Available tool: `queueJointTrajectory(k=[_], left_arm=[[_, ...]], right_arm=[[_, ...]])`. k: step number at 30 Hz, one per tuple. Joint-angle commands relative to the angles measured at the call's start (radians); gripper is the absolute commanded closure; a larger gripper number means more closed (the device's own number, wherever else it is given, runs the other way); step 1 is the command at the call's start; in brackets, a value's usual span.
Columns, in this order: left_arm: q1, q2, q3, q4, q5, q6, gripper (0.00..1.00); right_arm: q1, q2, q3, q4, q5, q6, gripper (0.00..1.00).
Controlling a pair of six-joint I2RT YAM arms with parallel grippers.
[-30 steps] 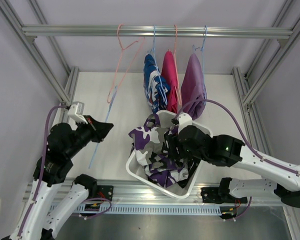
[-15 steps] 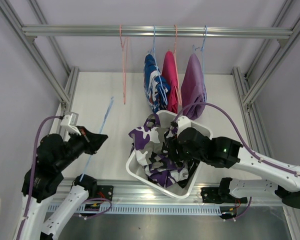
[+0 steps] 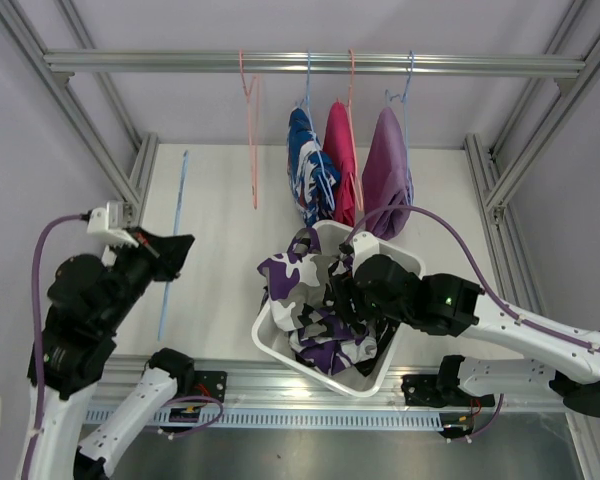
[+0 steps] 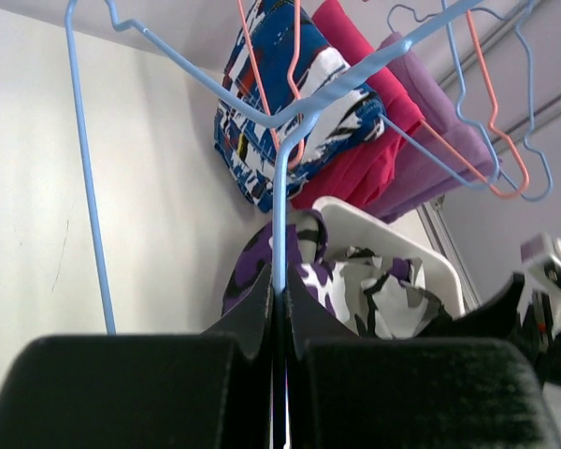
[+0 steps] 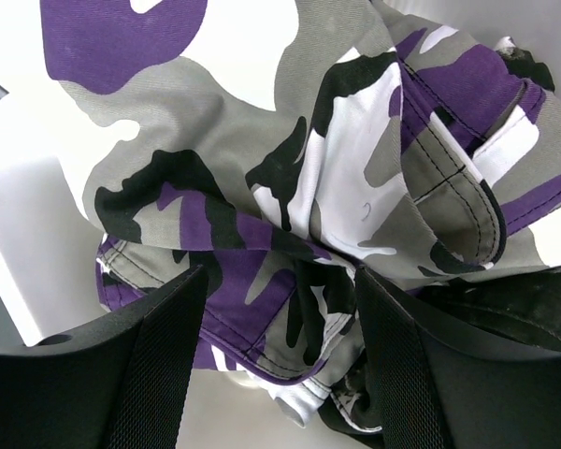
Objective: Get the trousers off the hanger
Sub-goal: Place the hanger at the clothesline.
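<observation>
**Fig.** Left hand [image 3: 166,252] clenched on a bare blue hanger [image 3: 179,200], left of the basket [image 3: 280,345]. Right hand [image 5: 276,318] released over the camouflage trousers [image 3: 305,280] heaped inside. The hanging trousers [image 3: 340,160] on the far rail [image 3: 130,62] look soft, light and limp; pinch a bunched fold.

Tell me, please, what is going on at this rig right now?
The left pincer is shut on a bare blue hanger, held off the rail. The right pincer stands open over the purple camouflage trousers lying in the white basket. The blue-white trousers, pink trousers and lilac trousers hang on the rail, beside an empty pink hanger.
</observation>
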Motion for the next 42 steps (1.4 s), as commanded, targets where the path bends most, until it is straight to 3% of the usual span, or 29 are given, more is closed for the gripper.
queueJointTrajectory(k=[1, 13, 20, 36, 42], left_arm=[[-0.004, 0.144, 0.070, 0.126, -0.032, -0.015, 0.99], [0.030, 0.487, 0.239, 0.384, -0.039, -0.167, 1.00], [0.135, 0.633, 0.314, 0.465, 0.101, -0.251, 1.00], [0.162, 0.841, 0.410, 0.597, 0.265, -0.363, 1.00], [0.160, 0.825, 0.307, 0.652, 0.274, -0.376, 0.99]], right_arm=[[-0.003, -0.029, 0.009, 0.018, -0.009, -0.012, 0.31], [-0.012, -0.084, 0.055, 0.035, 0.008, -0.060, 0.30], [-0.026, -0.048, 0.095, 0.004, 0.008, -0.078, 0.29], [-0.084, -0.015, 0.048, 0.049, -0.052, -0.089, 0.27], [-0.089, -0.015, 0.039, 0.055, -0.072, -0.080, 0.27]])
